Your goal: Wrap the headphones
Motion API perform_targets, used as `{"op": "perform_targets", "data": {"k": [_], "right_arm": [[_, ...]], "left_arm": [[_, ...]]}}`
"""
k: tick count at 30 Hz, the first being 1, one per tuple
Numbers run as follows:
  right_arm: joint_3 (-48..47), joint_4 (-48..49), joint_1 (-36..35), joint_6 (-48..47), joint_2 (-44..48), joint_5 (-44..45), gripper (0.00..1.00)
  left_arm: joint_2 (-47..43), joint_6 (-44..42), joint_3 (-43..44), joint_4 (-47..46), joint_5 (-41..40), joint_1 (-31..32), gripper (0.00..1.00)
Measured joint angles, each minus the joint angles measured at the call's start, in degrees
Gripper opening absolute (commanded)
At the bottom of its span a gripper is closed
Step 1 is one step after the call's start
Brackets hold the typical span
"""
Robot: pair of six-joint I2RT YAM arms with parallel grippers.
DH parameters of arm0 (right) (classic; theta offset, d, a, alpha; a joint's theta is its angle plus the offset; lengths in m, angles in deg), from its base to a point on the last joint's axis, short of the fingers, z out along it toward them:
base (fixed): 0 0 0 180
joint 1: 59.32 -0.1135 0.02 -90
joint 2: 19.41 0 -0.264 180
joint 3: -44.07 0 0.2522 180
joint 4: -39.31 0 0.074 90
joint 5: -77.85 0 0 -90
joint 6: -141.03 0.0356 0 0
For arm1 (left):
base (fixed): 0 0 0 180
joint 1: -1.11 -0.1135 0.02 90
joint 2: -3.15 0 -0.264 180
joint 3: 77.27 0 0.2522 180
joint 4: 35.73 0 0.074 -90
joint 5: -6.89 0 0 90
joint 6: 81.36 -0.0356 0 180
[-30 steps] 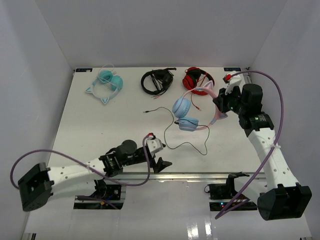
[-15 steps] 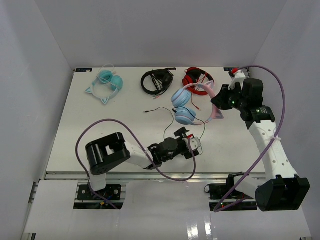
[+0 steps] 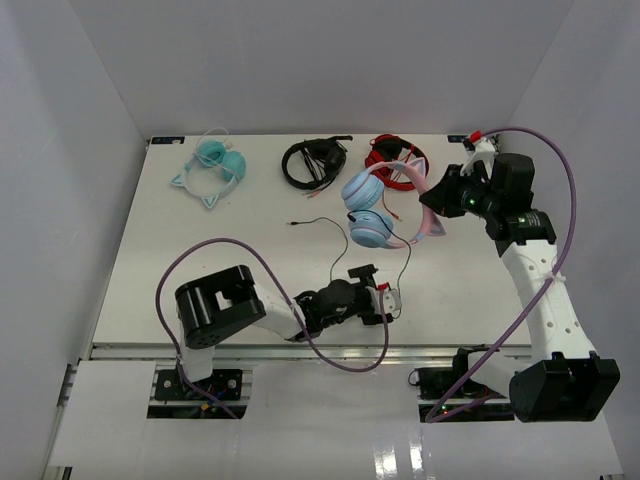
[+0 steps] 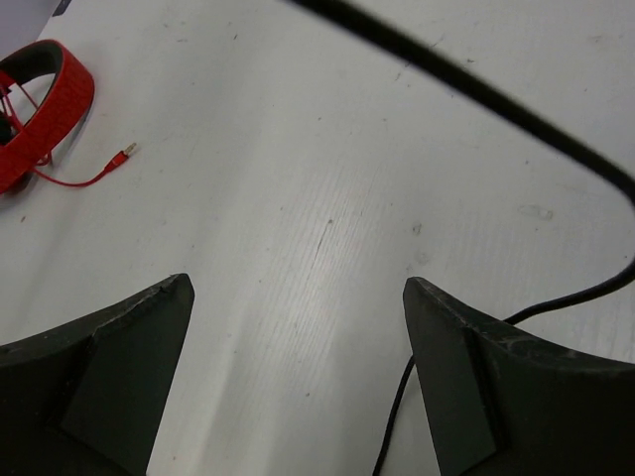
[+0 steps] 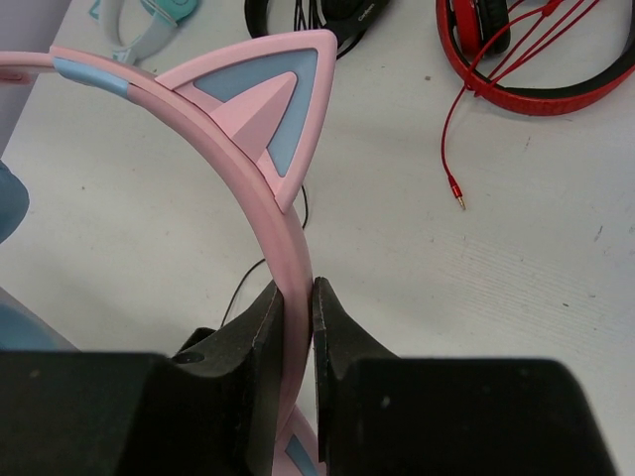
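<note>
The headphones (image 3: 368, 228) have light blue ear cups and a pink cat-eared headband (image 3: 428, 200). My right gripper (image 3: 436, 205) is shut on the headband and holds the set raised at mid-right. The right wrist view shows the pink band (image 5: 270, 188) pinched between the jaws of the right gripper (image 5: 299, 297). The thin dark cable (image 3: 338, 258) hangs from the cups and trails over the table. My left gripper (image 3: 390, 300) is open, low over the table near the front edge. In the left wrist view the left gripper (image 4: 298, 307) is empty, and the cable (image 4: 476, 89) runs past its right finger (image 4: 496, 387).
Red headphones (image 3: 392, 158), black headphones (image 3: 314, 160) and all-aqua cat-ear headphones (image 3: 212, 168) lie along the back of the table. The red pair also shows in the left wrist view (image 4: 45, 99) and the right wrist view (image 5: 516, 59). White walls stand on three sides.
</note>
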Motion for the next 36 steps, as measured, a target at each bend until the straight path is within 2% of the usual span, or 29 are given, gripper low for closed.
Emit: {"op": "perform_targets", "data": {"k": [7,11,14,17,21,24,30,31,34,36], "right_arm": [[-0.01,-0.56,0.33,-0.31,-0.01,0.00,0.08],[0.01,-0.63,0.33,-0.51,0.05,0.01,0.08],[0.01,-0.61,0.33,-0.68,0.09,-0.11,0.08],[0.06,-0.61,0.37,-1.29,0.09,-0.87,0.08],[0.14,-0.57,0.37,-2.23,0.07,-2.91,0.08],[0.14,-0.51,0.37,-2.69,0.07,-4.66,0.08],[0.28,-0.33,0.37,-3.06,0.08,-7.39,0.08],[0.36,-0.22,0.37,-3.06,0.08,-7.69,0.08],[1.18,0.44,0.37,-2.95,0.29,-8.37,0.08],[1.70,0.65,0.37,-2.93,0.53,-8.51,0.08]], "left_arm": [[-5.57,-0.39,-3.03,0.80,-10.00,-2.44,0.98],[-10.69,0.44,-6.36,2.01,-11.66,-3.95,0.98],[-15.29,1.58,-9.34,4.08,-7.30,-4.18,0.98],[-19.49,2.09,-11.89,6.96,1.67,-4.14,0.98],[-20.72,0.86,-12.05,10.59,12.51,-4.00,0.98],[-18.50,0.06,-11.23,11.47,17.32,-3.92,0.98],[-6.19,-1.05,-3.34,11.76,20.36,-3.95,0.94],[-4.33,-1.11,-2.11,11.42,20.30,-3.95,0.92],[-0.83,-1.07,0.27,9.97,19.12,-3.95,0.54],[0.35,-0.62,1.15,9.40,18.49,-3.95,0.36]]}}
